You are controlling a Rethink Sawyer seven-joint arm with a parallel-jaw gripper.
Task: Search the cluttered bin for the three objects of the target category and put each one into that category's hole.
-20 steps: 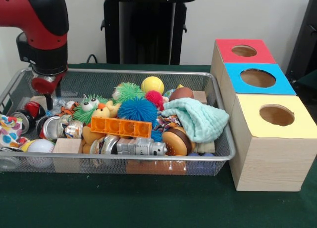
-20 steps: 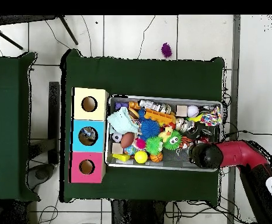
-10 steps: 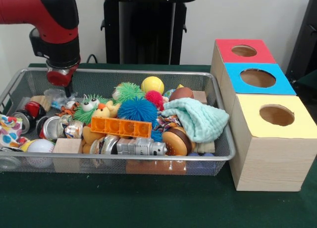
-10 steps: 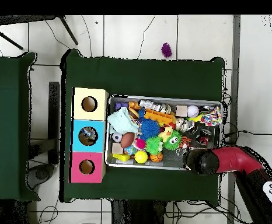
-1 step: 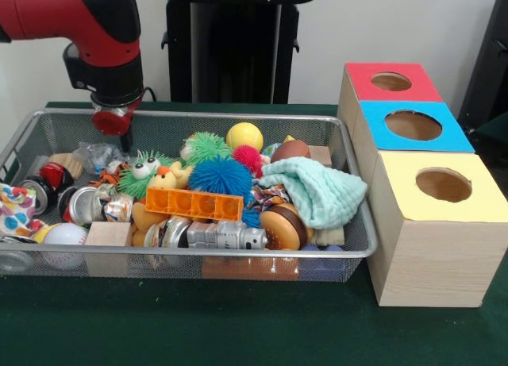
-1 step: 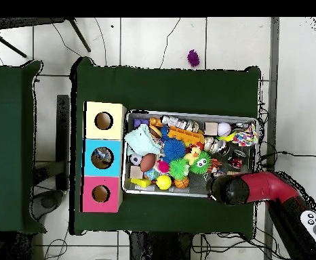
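A wire mesh bin (image 5: 198, 116) holds a heap of toys. Among them are a yellow ball (image 5: 244, 135), a blue spiky ball (image 5: 220, 176), a green spiky ball (image 5: 208, 147), an orange block (image 5: 194, 203), a teal cloth (image 5: 313, 190), a toy burger (image 5: 283, 227) and a baseball (image 5: 63, 235). My gripper (image 5: 123, 137) hangs over the bin's far left part, beside a green googly-eyed toy (image 5: 141, 171). Beside the bin stand three wooden boxes with a red hole top (image 5: 390, 81), a blue one (image 5: 413, 125) and a yellow one (image 5: 443, 184). In the overhead view the red arm (image 6: 255, 188) covers the gripper.
Crumpled clear plastic (image 5: 95, 153) and metal cans (image 5: 83, 205) lie at the bin's left end. A black stand (image 5: 234, 48) rises behind the bin. In the overhead view a purple spiky ball (image 6: 192, 57) lies on the floor beyond the table.
The arm has slid to the right along the bin's far side in the front view, and risen slightly. The toys in the bin have not moved.
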